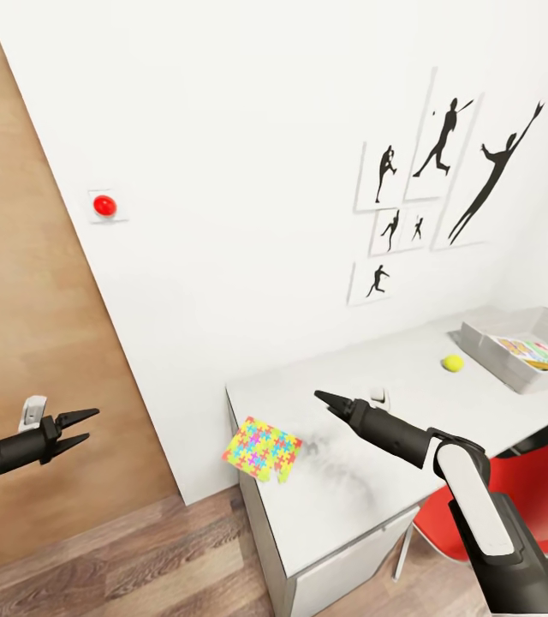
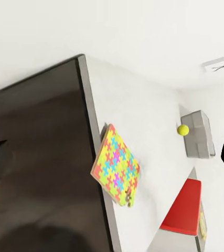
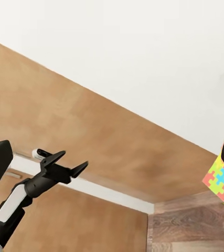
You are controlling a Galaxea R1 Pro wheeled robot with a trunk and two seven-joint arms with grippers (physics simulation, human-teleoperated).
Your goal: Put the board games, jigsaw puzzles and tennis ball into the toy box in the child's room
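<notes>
Jigsaw puzzle (image 1: 262, 448) overhangs the table (image 1: 351, 497) corner; left hand (image 1: 84, 428) apart, right hand (image 1: 324, 399) apart

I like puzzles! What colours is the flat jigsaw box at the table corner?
The flat jigsaw puzzle box is yellow, green, blue, pink and orange; clearest in the left wrist view.

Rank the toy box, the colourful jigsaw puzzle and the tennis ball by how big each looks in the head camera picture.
Largest to smallest, as they look:
1. Toy box, though the picture's edge cuts it off.
2. Jigsaw puzzle, which overhangs the table's corner and sits nearer the camera, so it may look bigger than it is.
3. Tennis ball, clearly smallest.
</notes>
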